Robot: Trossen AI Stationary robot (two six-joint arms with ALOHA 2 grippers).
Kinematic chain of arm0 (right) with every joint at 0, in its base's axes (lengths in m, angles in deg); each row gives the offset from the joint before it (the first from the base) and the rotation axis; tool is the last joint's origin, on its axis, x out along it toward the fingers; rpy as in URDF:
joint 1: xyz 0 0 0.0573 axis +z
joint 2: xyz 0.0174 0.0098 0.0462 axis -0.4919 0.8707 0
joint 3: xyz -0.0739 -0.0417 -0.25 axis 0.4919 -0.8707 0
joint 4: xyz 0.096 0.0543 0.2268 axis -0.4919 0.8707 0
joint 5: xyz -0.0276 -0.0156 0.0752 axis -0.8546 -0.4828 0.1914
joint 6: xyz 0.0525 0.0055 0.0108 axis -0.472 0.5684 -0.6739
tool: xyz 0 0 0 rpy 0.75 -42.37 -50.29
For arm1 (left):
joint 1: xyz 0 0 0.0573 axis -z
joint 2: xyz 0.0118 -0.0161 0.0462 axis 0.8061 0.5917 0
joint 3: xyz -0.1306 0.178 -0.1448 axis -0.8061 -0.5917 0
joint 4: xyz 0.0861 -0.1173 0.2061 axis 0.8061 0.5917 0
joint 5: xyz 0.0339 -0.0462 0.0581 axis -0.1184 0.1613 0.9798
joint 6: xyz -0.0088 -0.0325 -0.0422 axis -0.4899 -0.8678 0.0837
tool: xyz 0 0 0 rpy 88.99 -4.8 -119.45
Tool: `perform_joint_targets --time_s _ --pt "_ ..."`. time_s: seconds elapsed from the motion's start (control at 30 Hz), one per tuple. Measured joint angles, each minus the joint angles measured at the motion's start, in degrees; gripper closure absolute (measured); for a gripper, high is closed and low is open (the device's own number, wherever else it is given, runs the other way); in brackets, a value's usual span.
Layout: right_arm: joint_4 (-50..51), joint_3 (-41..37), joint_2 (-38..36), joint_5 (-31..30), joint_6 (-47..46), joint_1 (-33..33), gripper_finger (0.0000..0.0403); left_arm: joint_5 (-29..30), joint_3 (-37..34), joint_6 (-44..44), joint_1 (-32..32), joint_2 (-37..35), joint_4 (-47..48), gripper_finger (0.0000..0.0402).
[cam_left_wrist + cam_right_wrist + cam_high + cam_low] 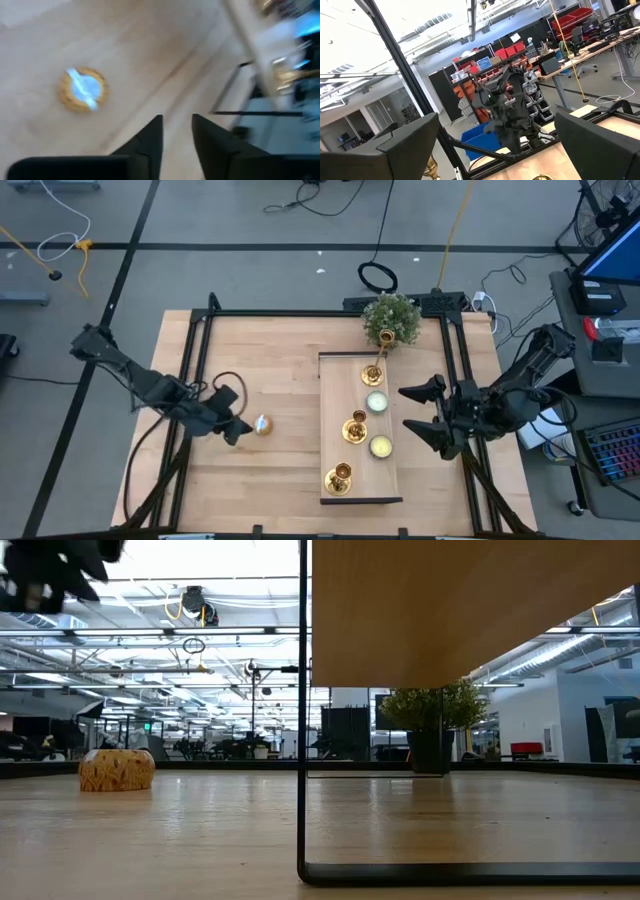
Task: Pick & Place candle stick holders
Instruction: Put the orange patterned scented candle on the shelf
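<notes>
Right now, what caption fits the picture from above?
Three gold candle holders and two tealights sit on a wooden shelf, a third tealight beside the left gripper.

Wooden table (270, 470), potted plant (391, 318), two tealights (376, 402)

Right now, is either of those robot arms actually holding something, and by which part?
Nothing is held. The left gripper sits empty beside a small gold disc on the table; the right gripper waits with jaws wide, right of the raised tray.
</notes>
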Motion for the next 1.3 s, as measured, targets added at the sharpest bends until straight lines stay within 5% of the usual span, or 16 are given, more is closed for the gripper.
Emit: perform_joint_targets --time_s 0.23,0.47,0.87,1.3 --pt "-0.2 0.0 0.0 0.0 -0.2 -0.6 0.0009 -9.7 0.0 19.2 -7.3 10.8 1.9 0.0157" --pt "-0.3 0.0 0.0 0.0 -0.4 -0.6 0.0009 -17.5 0.0 21.1 -14.8 22.0 2.8 0.0011" --pt "-1.3 0.0 0.0 0.0 -0.4 -0.6 0.0009 -13.6 0.2 26.0 -18.9 27.6 2.4 0.002" --pt "-1.5 0.0 0.0 0.0 -0.4 -0.6 0.0009 -18.3 0.2 29.3 -20.0 34.9 -3.6 0.0025"
